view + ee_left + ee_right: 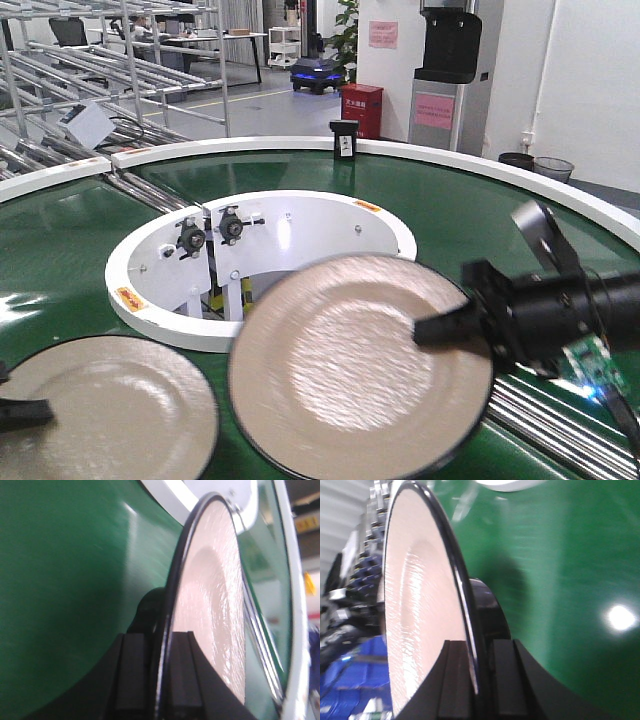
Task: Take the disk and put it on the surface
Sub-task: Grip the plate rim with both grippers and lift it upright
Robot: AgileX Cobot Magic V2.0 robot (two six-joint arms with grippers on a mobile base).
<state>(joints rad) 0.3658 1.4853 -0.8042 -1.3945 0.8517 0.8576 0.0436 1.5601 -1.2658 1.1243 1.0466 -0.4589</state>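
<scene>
Two beige disks with dark rims show in the front view. The larger disk [340,380] is tilted above the green belt, and my right gripper [440,325] is shut on its right edge. The other disk [110,410] lies low at the bottom left, its left edge clamped by my left gripper [25,412]. In the left wrist view the disk [215,605] stands edge-on between the shut jaws of my left gripper [160,680]. The right wrist view likewise has the disk [415,610] pinched by the right gripper [480,680]. The dark glossy tabletop is out of view.
The green conveyor belt [70,250] curves round a white ring hub [300,215] with black knobs inside. A small black device [344,138] stands on the far white rim. Metal rollers [560,420] lie bottom right, and racks [100,60] stand far left.
</scene>
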